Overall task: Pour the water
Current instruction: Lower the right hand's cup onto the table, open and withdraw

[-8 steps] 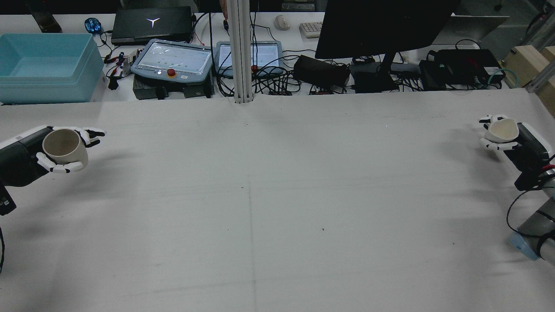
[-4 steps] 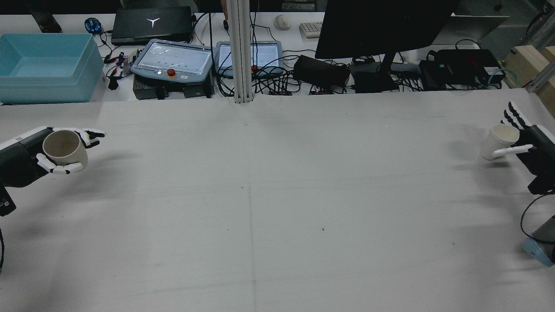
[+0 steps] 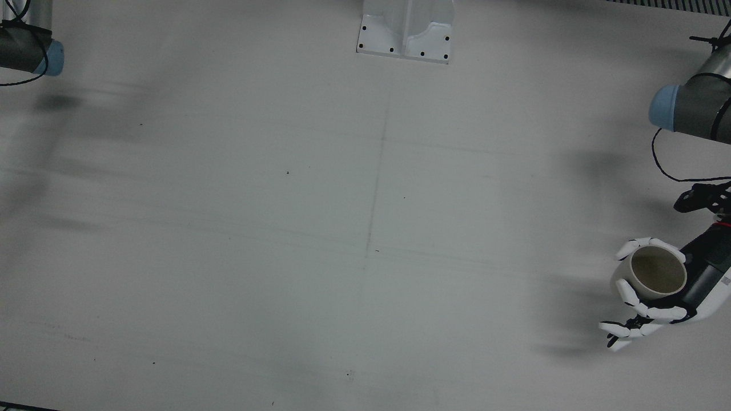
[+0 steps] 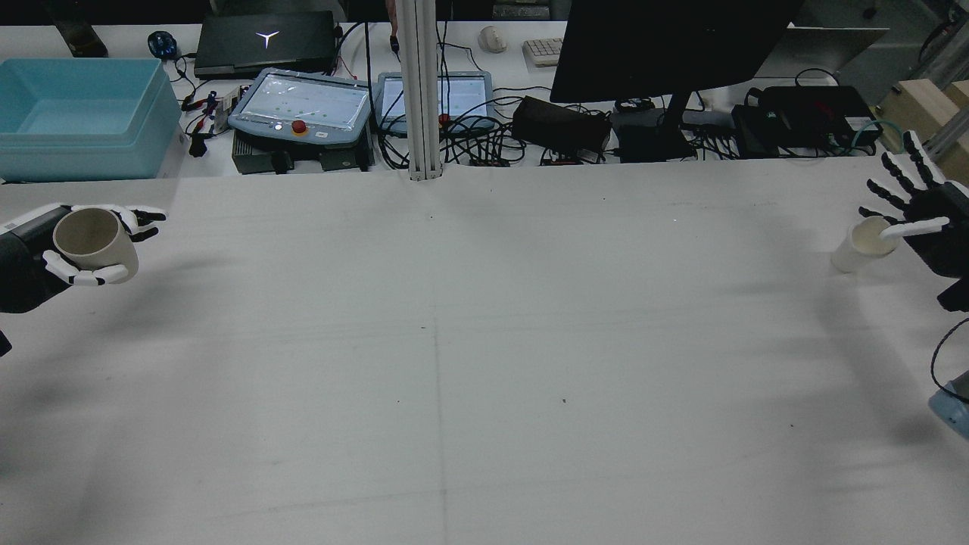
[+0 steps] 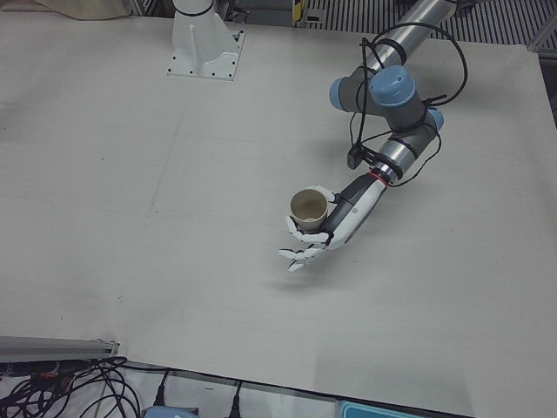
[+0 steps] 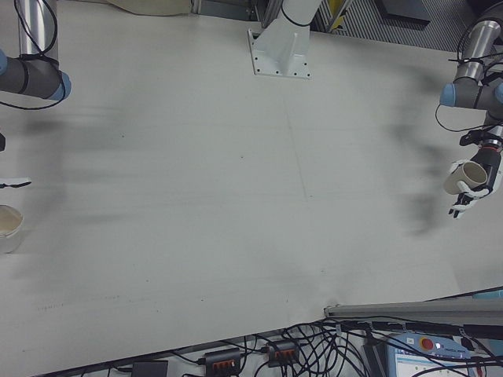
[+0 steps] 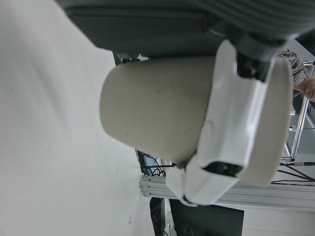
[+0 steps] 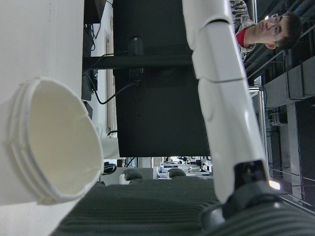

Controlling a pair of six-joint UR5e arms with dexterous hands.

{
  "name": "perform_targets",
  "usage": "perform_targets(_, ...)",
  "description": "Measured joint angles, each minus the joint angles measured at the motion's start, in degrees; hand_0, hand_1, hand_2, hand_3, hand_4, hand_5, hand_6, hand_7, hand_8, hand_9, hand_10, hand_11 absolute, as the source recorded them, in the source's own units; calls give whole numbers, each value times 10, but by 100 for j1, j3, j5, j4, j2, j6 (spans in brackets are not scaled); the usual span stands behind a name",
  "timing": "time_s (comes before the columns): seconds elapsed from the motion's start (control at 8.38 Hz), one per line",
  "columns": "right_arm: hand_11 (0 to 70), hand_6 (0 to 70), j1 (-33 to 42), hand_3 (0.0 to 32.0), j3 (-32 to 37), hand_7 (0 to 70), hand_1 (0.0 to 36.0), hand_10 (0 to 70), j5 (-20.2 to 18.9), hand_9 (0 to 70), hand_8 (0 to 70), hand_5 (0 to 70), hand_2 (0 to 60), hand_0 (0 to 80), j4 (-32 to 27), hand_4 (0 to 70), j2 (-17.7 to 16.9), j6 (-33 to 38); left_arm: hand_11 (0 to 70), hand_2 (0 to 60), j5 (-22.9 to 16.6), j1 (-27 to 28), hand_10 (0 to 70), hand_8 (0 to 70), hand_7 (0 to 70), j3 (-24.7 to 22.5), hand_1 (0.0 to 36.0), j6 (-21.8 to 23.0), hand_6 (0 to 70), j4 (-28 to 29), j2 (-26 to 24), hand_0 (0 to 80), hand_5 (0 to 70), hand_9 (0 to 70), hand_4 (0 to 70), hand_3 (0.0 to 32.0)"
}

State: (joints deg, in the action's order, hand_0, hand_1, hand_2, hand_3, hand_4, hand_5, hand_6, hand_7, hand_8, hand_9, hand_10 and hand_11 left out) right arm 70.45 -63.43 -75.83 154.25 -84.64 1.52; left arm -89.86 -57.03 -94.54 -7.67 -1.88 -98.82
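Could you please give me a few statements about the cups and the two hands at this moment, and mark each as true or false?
1. The left hand holds the beige cup off the table. True.
2. The right hand is closed around the white cup. False: its fingers are spread and the cup stands on the table beside it.
3. The beige cup is turned upside down. False: its opening faces up in the front view.
4. The two cups are at opposite ends of the table. True.
5. The white cup lies on its side. False: it stands upright.
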Motion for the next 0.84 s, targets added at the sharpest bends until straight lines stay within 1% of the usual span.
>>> perform_targets(0.12, 0, 10, 81, 320, -80, 24, 184, 0, -88, 0, 0, 0, 0, 662, 8, 0, -7, 199, 127, 600, -48, -115, 70, 125, 277, -2, 360, 69, 208, 11, 1, 800, 700, 83, 700, 0)
perform_targets(0.24, 0, 36, 189, 320, -128, 78, 202, 0, -177, 2, 0, 52, 0, 704, 13, 0, -4, 317, 126, 600, -121, -205, 70, 123, 275, -3, 360, 104, 205, 13, 0, 800, 700, 82, 700, 0)
perform_targets(0.36, 0, 43, 262, 320, -147, 88, 208, 0, -230, 3, 0, 75, 0, 712, 13, 0, -8, 367, 127, 600, -166, -241, 70, 123, 277, -1, 360, 114, 207, 13, 0, 800, 700, 82, 700, 0)
perform_targets(0.48, 0, 45, 320, 320, -155, 90, 208, 0, -258, 4, 0, 118, 0, 700, 11, 0, -20, 389, 126, 600, -192, -256, 69, 125, 280, 6, 360, 113, 211, 13, -2, 800, 700, 83, 700, 0)
perform_targets(0.6, 0, 54, 394, 306, -169, 120, 208, 0, -268, 10, 0, 121, 0, 700, 7, 17, -28, 397, 127, 600, -201, -257, 70, 125, 280, 10, 360, 110, 210, 6, -15, 800, 700, 84, 700, 0)
perform_targets(0.72, 0, 94, 482, 150, -247, 197, 210, 0, -275, 25, 8, 196, 0, 700, 9, 108, -29, 397, 136, 600, -202, -260, 77, 126, 275, 19, 360, 100, 208, 0, -20, 800, 700, 87, 700, 0)
perform_targets(0.84, 0, 125, 556, 54, -334, 265, 224, 0, -276, 39, 15, 289, 0, 736, 19, 169, 11, 392, 139, 600, -198, -266, 78, 128, 276, 117, 360, 75, 202, 72, -16, 800, 700, 90, 700, 0)
